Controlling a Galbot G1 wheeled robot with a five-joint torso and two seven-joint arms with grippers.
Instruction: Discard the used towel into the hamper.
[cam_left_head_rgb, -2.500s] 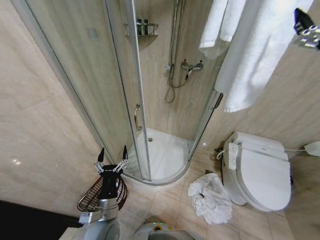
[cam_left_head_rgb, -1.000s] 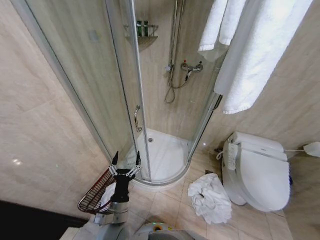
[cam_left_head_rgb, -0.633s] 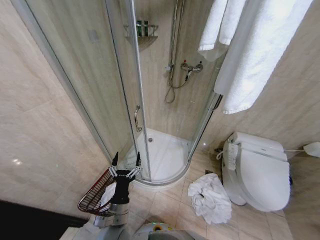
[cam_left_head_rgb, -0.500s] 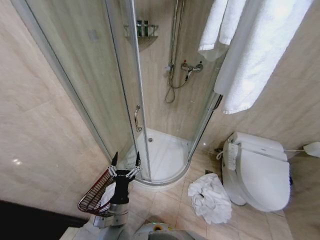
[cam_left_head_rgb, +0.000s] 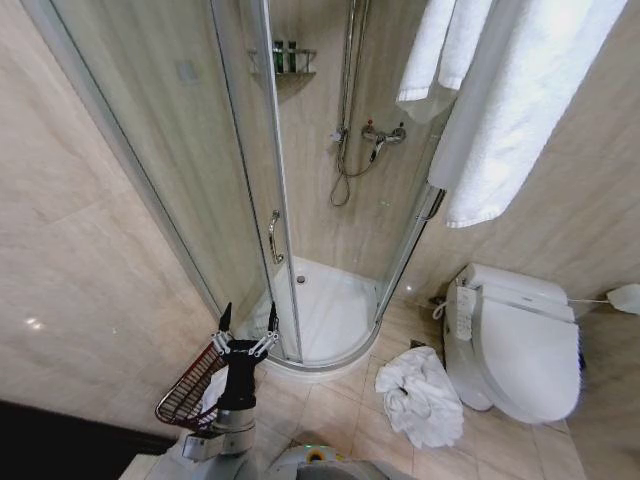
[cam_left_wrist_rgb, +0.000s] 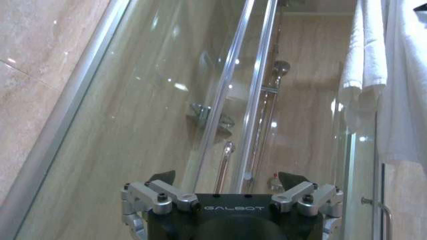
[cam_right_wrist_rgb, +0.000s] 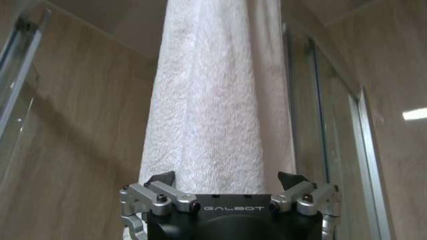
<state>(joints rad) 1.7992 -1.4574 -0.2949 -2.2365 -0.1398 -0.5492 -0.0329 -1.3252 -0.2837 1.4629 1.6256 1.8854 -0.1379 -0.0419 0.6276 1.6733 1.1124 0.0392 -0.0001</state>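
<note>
Tiled bathroom with a glass corner shower (cam_left_head_rgb: 300, 200), toilet (cam_left_head_rgb: 520, 340) on the right, crumpled used towel (cam_left_head_rgb: 418, 395) lying on the floor next to it.

Left gripper (cam_left_head_rgb: 247, 325) is raised low on the left, fingers spread wide and holding nothing, right over the hamper (cam_left_head_rgb: 190, 390), which it partly hides; the towel sits well off to its right. In the right wrist view the right gripper (cam_right_wrist_rgb: 227, 178) is just as open and empty, pointed at a hanging white towel (cam_right_wrist_rgb: 213, 100).
</note>
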